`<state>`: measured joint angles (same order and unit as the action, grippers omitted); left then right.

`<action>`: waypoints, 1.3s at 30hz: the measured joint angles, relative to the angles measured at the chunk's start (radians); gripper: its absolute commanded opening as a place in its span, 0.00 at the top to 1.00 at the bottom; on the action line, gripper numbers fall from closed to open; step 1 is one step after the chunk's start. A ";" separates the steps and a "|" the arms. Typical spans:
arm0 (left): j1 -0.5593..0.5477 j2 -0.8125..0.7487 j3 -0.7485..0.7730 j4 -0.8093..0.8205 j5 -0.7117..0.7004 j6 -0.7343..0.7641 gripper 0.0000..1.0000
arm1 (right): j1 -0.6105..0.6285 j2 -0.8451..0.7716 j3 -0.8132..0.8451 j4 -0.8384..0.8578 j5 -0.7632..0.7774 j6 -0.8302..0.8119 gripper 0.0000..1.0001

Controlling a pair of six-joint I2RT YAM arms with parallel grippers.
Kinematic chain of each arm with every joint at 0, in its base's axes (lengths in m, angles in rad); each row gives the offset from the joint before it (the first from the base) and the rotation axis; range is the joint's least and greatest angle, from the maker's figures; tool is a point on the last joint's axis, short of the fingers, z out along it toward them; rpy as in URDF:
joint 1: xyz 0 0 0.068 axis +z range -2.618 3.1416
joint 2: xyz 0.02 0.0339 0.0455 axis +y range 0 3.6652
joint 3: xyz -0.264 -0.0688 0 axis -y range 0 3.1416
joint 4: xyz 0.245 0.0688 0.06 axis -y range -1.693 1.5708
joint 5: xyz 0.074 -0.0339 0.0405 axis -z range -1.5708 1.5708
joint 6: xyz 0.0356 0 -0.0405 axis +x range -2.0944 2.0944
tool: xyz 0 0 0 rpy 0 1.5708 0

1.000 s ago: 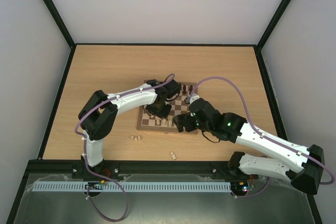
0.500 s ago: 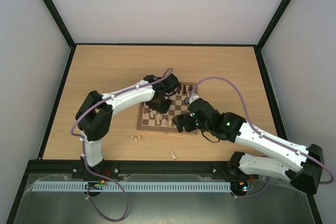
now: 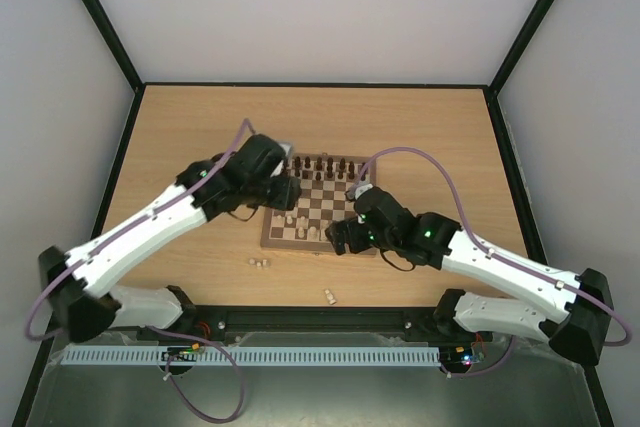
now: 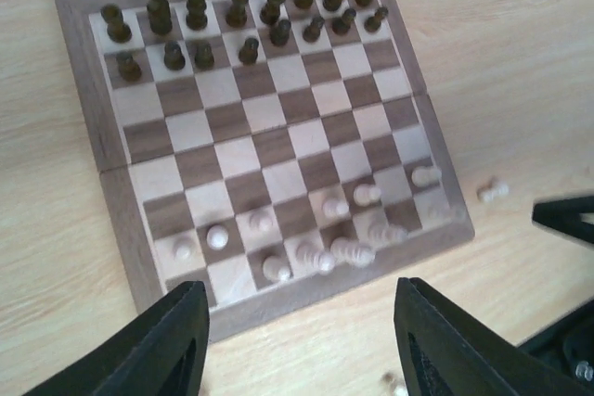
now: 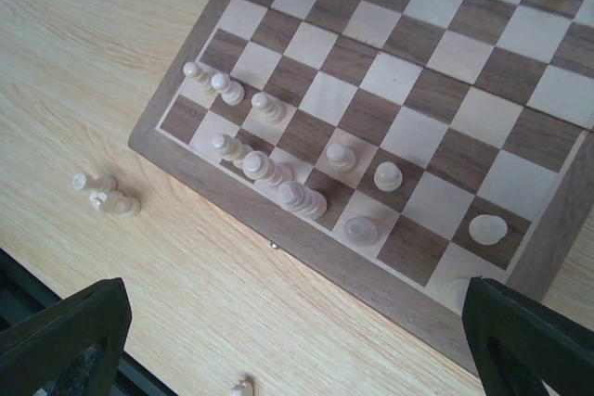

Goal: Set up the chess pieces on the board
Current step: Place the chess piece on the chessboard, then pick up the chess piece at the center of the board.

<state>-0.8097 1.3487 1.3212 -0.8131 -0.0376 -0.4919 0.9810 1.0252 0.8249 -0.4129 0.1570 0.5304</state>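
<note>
The board (image 4: 269, 150) is checkered in light and dark brown, framed in mid-brown. The dark pieces (image 4: 239, 14) are deep brown, the pale pieces (image 4: 368, 195) cream. The table (image 3: 200, 137) is light wood-grain. The arms (image 3: 140, 232) are white with black joints and purple cables (image 3: 412, 151).

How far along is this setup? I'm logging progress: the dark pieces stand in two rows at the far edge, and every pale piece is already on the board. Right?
Not quite. The dark pieces do stand in two rows at the board's far edge, but several pale pieces lie on the table beside it, as the right wrist view shows.
</note>
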 measured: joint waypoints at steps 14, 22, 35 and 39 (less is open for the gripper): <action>-0.063 -0.467 -0.495 0.232 -0.001 -0.247 0.01 | 0.000 0.095 0.000 0.007 -0.068 -0.005 0.01; -0.067 -0.588 -0.550 0.280 -0.033 -0.283 0.01 | 0.000 0.065 0.002 0.008 -0.047 0.047 0.02; -0.067 -0.774 -0.607 0.312 -0.048 -0.287 0.01 | 0.000 0.072 0.038 0.021 -0.264 0.053 0.01; -0.067 -0.852 -0.608 0.309 -0.055 -0.291 0.01 | 0.015 0.155 0.116 0.018 -0.282 0.076 0.01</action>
<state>-0.8768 0.4969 0.7132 -0.5037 -0.0921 -0.7826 0.9958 1.1805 0.9409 -0.3946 -0.1246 0.6067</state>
